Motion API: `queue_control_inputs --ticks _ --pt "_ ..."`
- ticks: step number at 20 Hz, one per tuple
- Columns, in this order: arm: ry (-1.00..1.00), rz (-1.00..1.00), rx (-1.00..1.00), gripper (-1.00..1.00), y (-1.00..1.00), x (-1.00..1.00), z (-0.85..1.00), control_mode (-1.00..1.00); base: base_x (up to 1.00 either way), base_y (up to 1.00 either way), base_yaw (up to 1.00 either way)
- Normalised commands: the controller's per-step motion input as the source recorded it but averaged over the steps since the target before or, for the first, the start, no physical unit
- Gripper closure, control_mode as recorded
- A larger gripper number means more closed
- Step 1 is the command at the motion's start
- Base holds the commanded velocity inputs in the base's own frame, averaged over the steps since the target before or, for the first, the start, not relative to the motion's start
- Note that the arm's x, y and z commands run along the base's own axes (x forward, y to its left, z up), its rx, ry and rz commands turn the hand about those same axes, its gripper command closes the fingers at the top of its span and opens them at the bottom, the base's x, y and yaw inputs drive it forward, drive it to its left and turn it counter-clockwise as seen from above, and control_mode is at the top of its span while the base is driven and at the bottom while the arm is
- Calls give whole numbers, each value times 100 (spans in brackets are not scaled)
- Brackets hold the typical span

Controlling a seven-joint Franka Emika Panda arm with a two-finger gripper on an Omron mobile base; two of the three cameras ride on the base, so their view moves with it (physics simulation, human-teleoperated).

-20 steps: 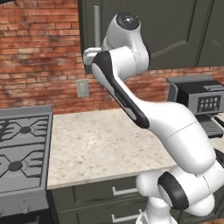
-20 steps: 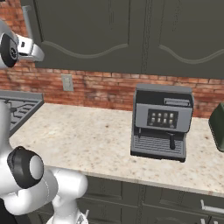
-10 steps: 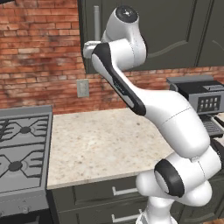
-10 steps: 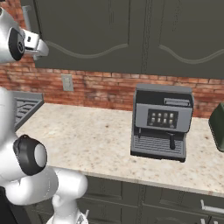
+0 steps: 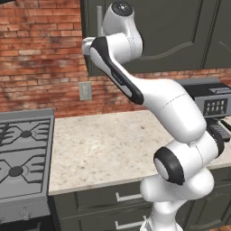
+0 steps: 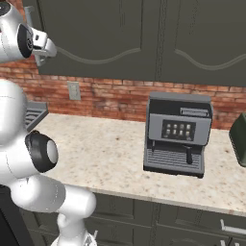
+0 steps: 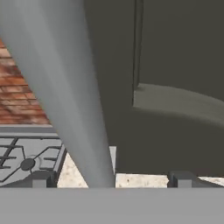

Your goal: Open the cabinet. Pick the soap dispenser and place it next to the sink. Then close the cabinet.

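Observation:
The cabinet (image 5: pixel 171 31) is a dark grey-green wall unit above the counter, and its arched door (image 7: pixel 175 65) is shut. Its long silver bar handle (image 5: pixel 99 20) runs vertically at the door's left edge. In the hand view the handle (image 7: pixel 65 87) looms large and crosses the gap between my two fingertips (image 7: pixel 41 179). My gripper (image 7: pixel 111 179) is open around the bar, with no visible squeeze on it. The soap dispenser is hidden and the sink is out of view.
A grey coffee machine (image 6: pixel 178 132) stands on the speckled counter (image 5: pixel 108 144) to the right. A gas stove (image 5: pixel 22 153) lies at the left. A wall socket (image 5: pixel 85 90) sits on the brick backsplash. A dark green object (image 6: pixel 239 139) is at the far right.
The arm has lifted and swung the hand up toward the cabinet's handle. The door has stayed shut and the jaws have stayed wide.

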Motion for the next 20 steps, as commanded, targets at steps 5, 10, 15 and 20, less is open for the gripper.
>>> queue_control_inputs --ticks 5,10,15,20 --pt "0 0 0 -100 27 34 -1 -100 0 0 0" --pt "0 0 0 -100 16 42 0 -100 0 0 0" --pt "-1 -1 0 -100 2 22 -1 -100 0 0 0" --pt "-2 0 0 -100 0 0 -2 -100 0 0 0"
